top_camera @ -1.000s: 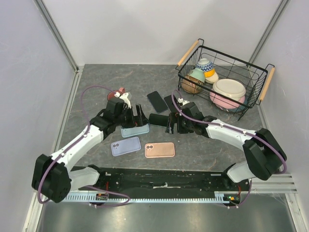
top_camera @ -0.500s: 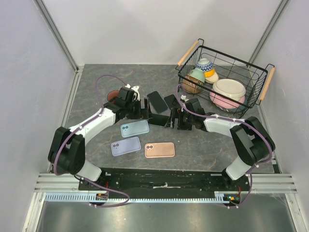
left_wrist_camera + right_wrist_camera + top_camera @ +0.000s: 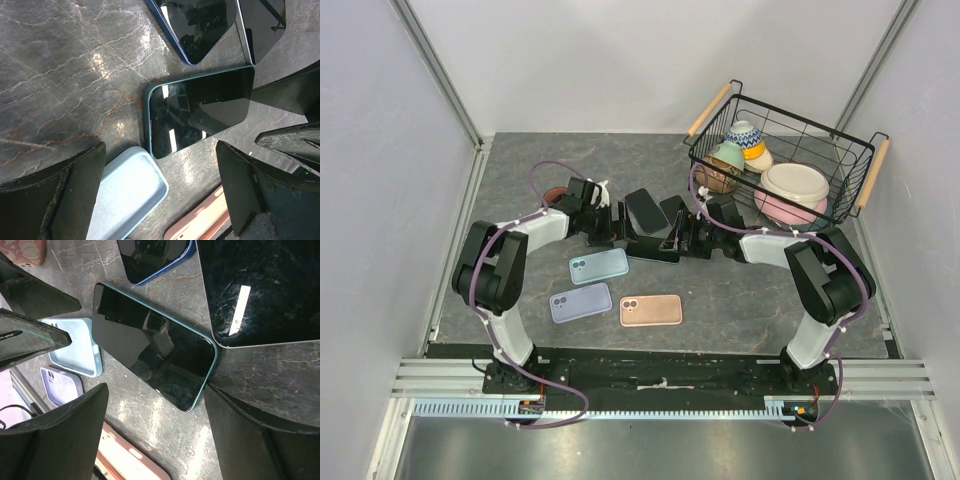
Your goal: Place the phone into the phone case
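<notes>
Grey marble-look table (image 3: 740,315). The phone (image 3: 200,110) has a dark green rim and lies flat, screen up, at centre frame in the top view, directly between the two claws. The left gripper (image 3: 612,228) is at its left end and the right gripper (image 3: 677,238) at its right end, both low over the table.

Left jaws are wide apart. In the left wrist view its fingers (image 3: 75,200) fill the lower corners, with the phone's near corner in the gap and nothing clamped. Right jaws are apart too. In the right wrist view its fingers (image 3: 55,440) sit in the lower corners, with the phone above the gap, not gripped. Can't tell if any fingertip touches the phone or the table.

At the phone's lower-left corner sits the light blue case (image 3: 599,265), just beside it; contact or not, can't tell. Lower in frame the lavender case (image 3: 581,301) and pink case (image 3: 651,310) lie side by side, apart from the phone.

Just above the phone are two more handsets, a blue-rimmed phone (image 3: 645,210) and a black phone (image 3: 672,208), both screen up.

A wire basket (image 3: 709,109) at upper right holds bowls (image 3: 795,185). A small reddish item (image 3: 556,196) sits just above the left arm in frame, by its wrist; can't make out what it is.
</notes>
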